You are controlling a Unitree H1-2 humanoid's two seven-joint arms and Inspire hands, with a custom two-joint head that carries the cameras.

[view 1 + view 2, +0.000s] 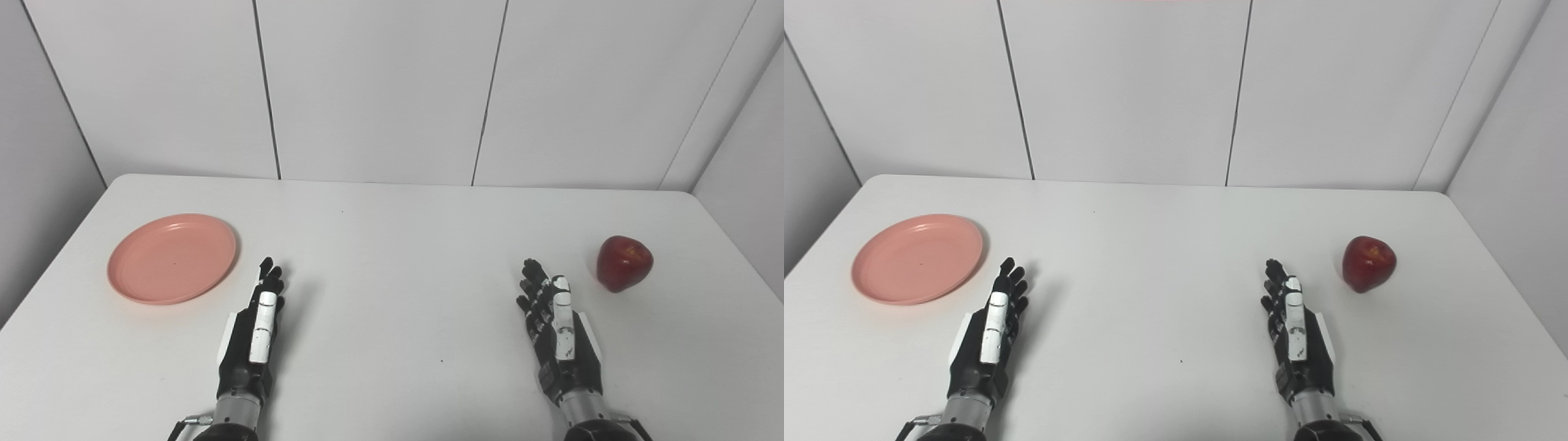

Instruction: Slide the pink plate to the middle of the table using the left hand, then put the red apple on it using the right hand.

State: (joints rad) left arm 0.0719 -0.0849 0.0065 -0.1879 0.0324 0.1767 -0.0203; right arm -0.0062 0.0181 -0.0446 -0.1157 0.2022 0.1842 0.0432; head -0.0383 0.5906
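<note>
Plain white panelled walls behind a white worktop point(392, 233) filling the lower two thirds of the frame. Pink plate point(172, 258) at middle left, flat and empty, close to the worktop's left edge. Red apple point(624, 263) at middle right, upright, alone. Left robot hand point(256, 334) at lower left of centre, fingers stretched forward and apart, holding nothing, just right of the plate and not touching it. Right robot hand point(558, 334) at lower right of centre, likewise spread and empty, just left of the apple with a gap between.

Neither step begun, by the look of it. Likely risks: plate pushed from the wrong side and sent off the near left edge; fingers pressing the shallow rim and tipping the plate rather than sliding it; plate stopped short of centre, leaving the apple's landing spot off target. Apple round and smooth, so possibly nudged into a roll toward the right edge by a clumsy approach, or slipping from a loose grasp.
</note>
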